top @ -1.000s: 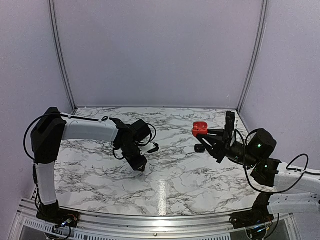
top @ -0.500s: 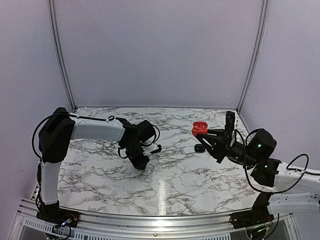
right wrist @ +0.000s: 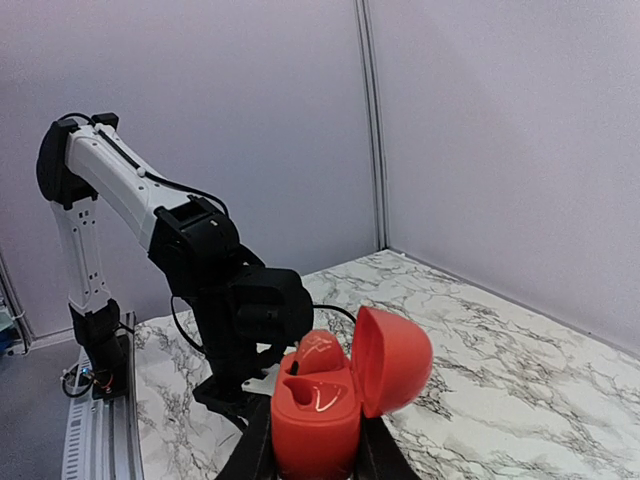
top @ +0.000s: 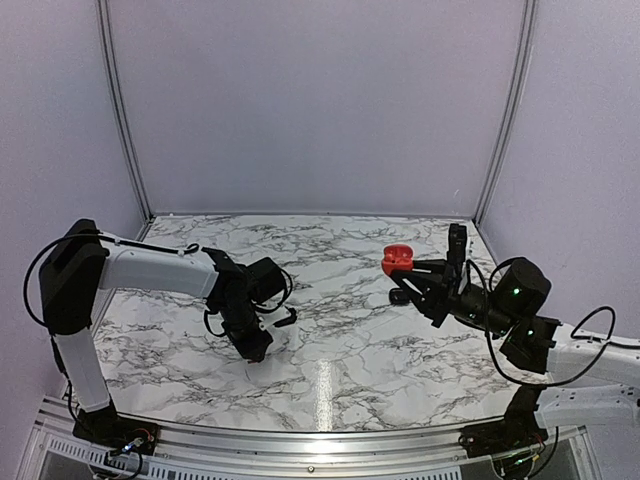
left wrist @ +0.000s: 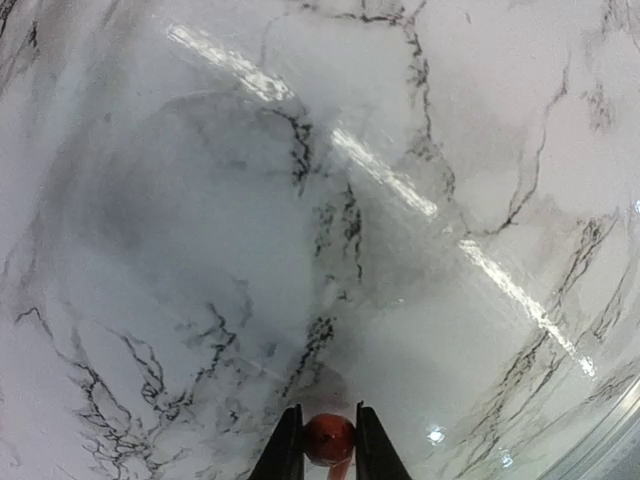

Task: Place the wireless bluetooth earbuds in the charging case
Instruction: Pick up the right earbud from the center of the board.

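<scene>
Found left gripper [left wrist: 327, 420] pinched narrow on a red earbud [left wrist: 329, 442] near the front-left of the desk [top: 340, 375], right gripper [right wrist: 315, 450] clamping the open red case [right wrist: 318, 400] by the right edge; judged insertion not yet done.

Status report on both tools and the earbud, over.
Left tool shut on red earbud. Right tool shut on open red case. No obstacle seen between them.

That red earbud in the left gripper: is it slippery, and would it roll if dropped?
The red earbud looks rounded and glossy, pinched only at its sides by the left gripper, so it may slip or twist. Dropped on the smooth marble table, it would probably roll. It looks tiny, so likely light.
</scene>
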Action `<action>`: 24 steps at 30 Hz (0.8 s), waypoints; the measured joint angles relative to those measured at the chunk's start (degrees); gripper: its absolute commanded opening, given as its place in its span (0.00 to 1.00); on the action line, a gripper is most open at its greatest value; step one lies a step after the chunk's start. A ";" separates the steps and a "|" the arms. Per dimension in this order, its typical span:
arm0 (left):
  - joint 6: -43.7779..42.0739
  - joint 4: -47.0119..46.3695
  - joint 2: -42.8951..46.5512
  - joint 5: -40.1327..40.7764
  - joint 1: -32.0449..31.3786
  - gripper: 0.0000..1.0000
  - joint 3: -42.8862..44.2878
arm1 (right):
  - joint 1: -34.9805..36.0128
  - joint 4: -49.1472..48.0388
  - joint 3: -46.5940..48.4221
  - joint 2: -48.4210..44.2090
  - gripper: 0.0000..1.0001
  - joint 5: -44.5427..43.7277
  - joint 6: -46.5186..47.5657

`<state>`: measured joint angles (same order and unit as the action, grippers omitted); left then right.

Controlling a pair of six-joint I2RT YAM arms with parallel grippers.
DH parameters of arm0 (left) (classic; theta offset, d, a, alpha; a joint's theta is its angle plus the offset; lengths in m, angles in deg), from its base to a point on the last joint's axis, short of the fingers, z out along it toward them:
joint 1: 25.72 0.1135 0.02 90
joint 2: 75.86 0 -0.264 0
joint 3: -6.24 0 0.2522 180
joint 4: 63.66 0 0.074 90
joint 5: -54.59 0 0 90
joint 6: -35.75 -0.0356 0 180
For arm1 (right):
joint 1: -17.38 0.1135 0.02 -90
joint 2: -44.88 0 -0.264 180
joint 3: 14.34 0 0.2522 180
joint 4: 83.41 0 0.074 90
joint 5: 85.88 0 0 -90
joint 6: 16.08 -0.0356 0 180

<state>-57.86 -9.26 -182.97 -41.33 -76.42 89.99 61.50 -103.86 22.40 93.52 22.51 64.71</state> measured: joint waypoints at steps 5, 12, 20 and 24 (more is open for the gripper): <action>2.40 1.22 0.98 0.04 -2.69 0.19 -2.40 | 0.00 0.07 0.00 1.14 0.00 0.63 0.00; 4.72 3.45 0.35 2.21 -4.20 0.26 -1.51 | -0.02 0.13 0.00 1.11 0.00 0.70 0.02; 4.48 6.86 -1.75 4.44 -4.94 0.20 1.42 | -0.02 0.87 0.13 1.11 0.00 0.79 0.07; 4.48 7.85 -2.36 4.98 -5.16 0.16 2.27 | 0.00 1.01 0.17 1.11 0.00 0.79 0.24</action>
<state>-53.38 -1.41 -185.33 -36.34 -81.58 92.27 61.50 -102.86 22.58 94.64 23.30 64.95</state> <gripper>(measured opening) 0.192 0.210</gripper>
